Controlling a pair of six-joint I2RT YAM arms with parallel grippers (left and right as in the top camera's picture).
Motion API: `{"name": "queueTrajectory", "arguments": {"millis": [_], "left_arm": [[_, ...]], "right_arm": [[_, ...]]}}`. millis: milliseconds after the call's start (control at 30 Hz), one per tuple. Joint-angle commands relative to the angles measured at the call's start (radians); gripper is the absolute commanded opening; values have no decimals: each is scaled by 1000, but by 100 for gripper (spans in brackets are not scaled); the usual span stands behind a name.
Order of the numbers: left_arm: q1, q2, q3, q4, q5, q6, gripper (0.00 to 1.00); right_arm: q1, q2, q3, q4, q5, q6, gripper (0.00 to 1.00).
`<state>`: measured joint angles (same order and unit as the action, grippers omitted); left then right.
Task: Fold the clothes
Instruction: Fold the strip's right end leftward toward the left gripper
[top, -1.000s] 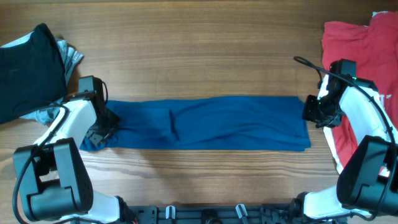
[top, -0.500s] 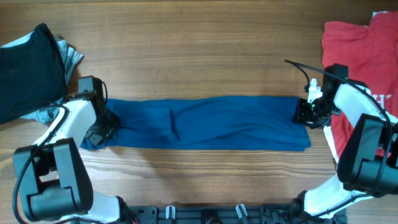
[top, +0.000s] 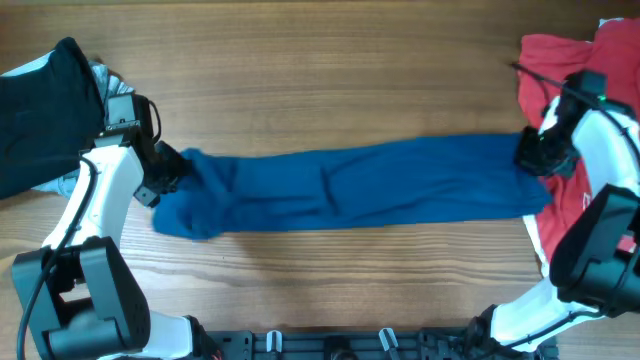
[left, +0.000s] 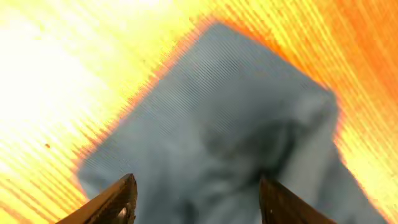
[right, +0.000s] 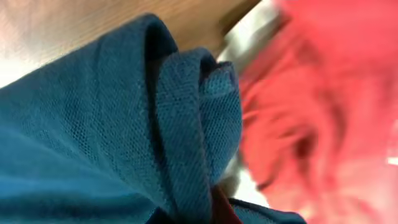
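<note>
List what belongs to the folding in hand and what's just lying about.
In hand: long dark blue cloth shirt; right gripper, shut on its end; left gripper, open at the other end.
Lying about: crumpled red cloth shirt, right; black cloth garment, left; grey cloth beside it.

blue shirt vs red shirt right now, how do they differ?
Blue shirt is folded into a long band stretched across the table; red shirt is a crumpled heap at the right edge. Blue shirt is pinched at its right end by the right gripper; red shirt looks ungripped. Blue shirt is plain; red shirt shows some white. Both are soft cloth lying on the table.
</note>
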<state>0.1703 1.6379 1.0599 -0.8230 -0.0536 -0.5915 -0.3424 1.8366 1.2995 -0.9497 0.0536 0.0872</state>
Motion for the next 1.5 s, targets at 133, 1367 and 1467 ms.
{"name": "queueTrajectory", "arguments": {"millis": [133,1367,1467], "left_arm": [[-5,-20,13,-7,72,11,63],[-31,-20,11,-26,72,12,63],[-31,-20,11,-26,72,12,63]], "right_arm": [[191,-10,183,-58,11,-35,4],[803,113,180,7,-456,5,15],[815,113,180,20,-474,-12,21]]}}
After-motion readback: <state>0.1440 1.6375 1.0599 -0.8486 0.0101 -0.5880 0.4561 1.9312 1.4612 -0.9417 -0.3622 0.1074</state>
